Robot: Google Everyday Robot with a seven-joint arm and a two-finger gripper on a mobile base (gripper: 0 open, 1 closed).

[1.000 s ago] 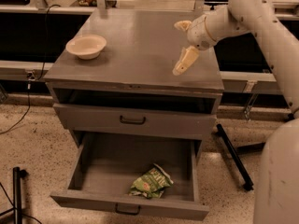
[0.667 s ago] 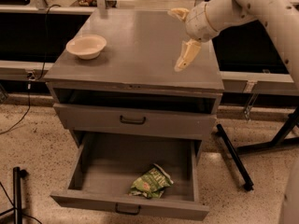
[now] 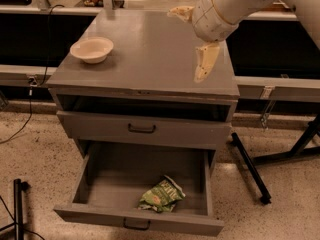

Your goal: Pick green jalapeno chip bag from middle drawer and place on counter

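Observation:
The green jalapeno chip bag point(image 3: 161, 195) lies crumpled in the front middle of the middle drawer point(image 3: 135, 219), which is pulled fully open at the bottom of the cabinet. My gripper point(image 3: 185, 45) hangs over the right part of the counter point(image 3: 145, 54), well above the drawer and the bag. It is open and empty. One cream finger point(image 3: 205, 61) points down towards the counter's front edge and the other point(image 3: 180, 11) sticks out to the left.
A cream bowl point(image 3: 92, 49) stands on the counter's left side. The drawer above point(image 3: 142, 129) is shut. A black stand leg point(image 3: 250, 166) lies on the speckled floor to the right, and a black pole point(image 3: 17, 204) stands at the lower left.
My arm has swung a little left and up over the counter, the gripper staying open. The bag and drawer have not moved.

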